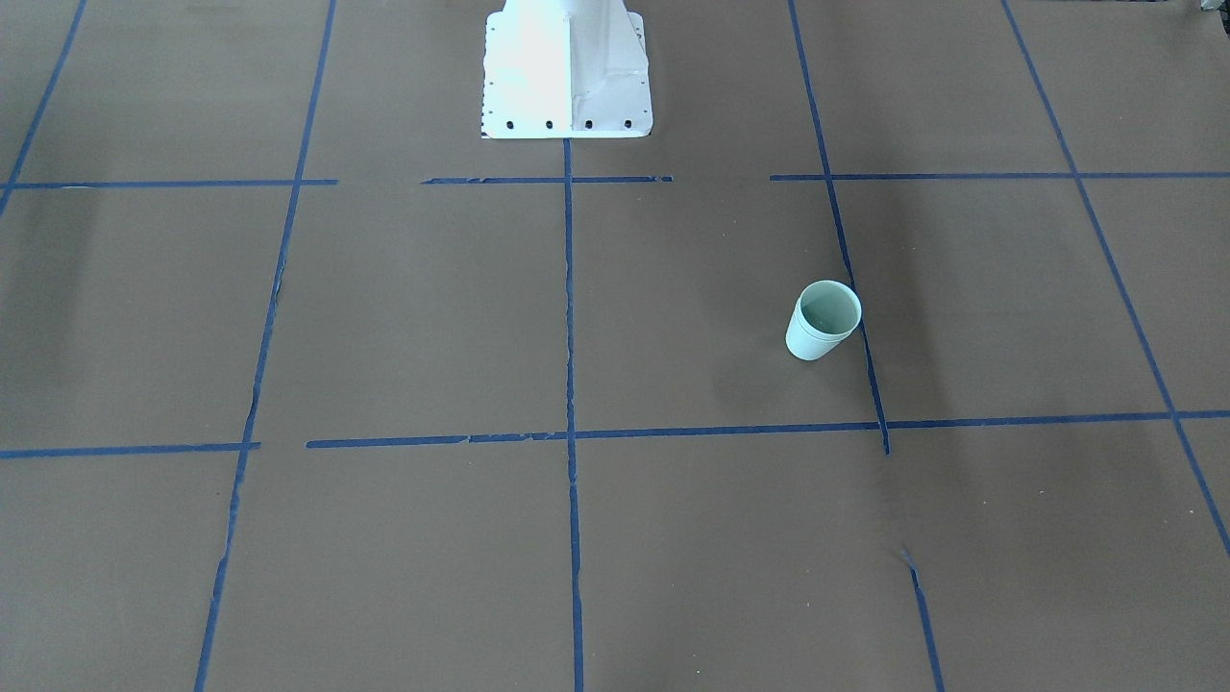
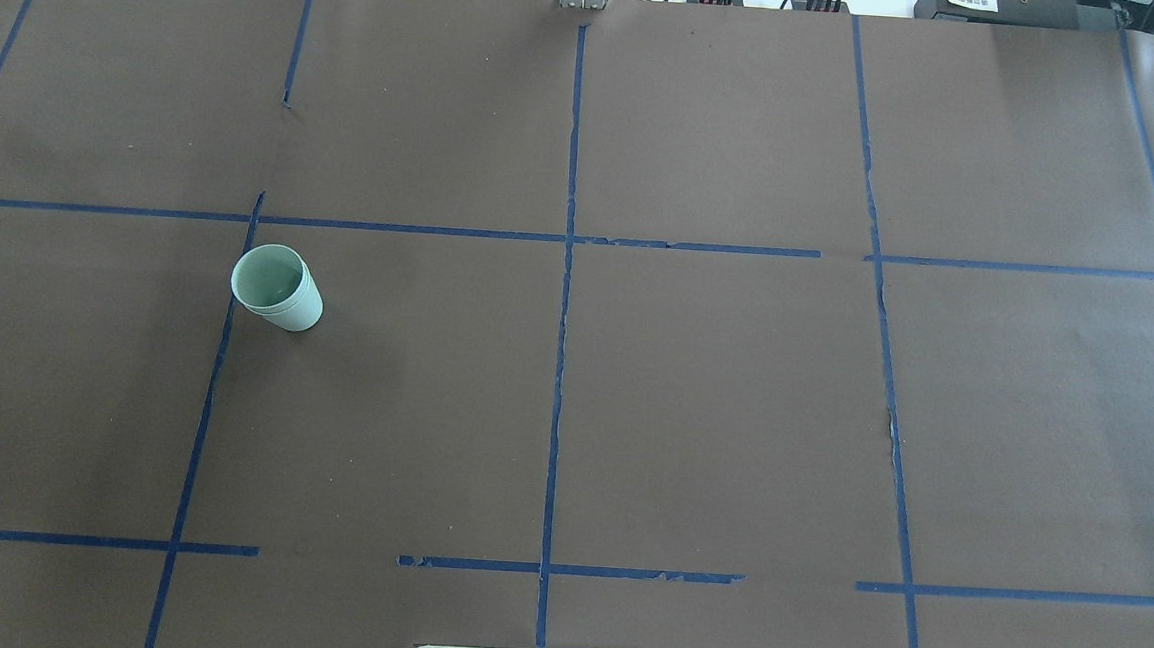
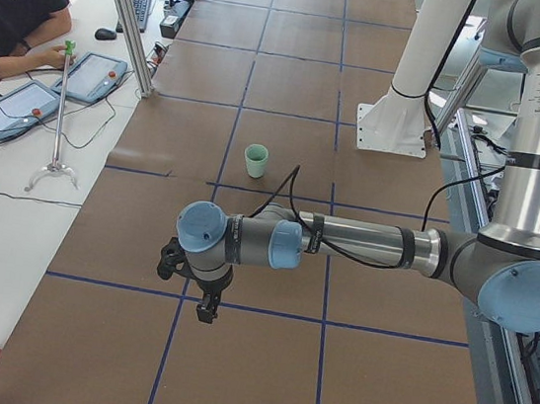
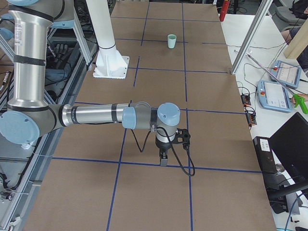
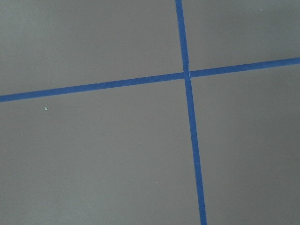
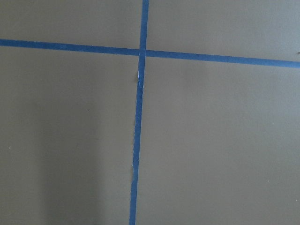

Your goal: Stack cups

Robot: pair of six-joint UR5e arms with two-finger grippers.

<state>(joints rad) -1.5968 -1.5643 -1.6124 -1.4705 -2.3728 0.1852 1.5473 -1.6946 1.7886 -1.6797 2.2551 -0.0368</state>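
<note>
Mint cups [image 2: 277, 288] far from left gripper [image 3: 204, 311]

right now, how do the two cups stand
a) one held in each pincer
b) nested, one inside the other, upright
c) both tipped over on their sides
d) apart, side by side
b: the cups show as a single upright stack with one rim just under the other, standing on the table right beside a blue tape line.

Robotics lab: tape-gridded table [image 2: 731, 424], teach pendants [image 3: 92, 77], operator [image 3: 17, 4].
</note>
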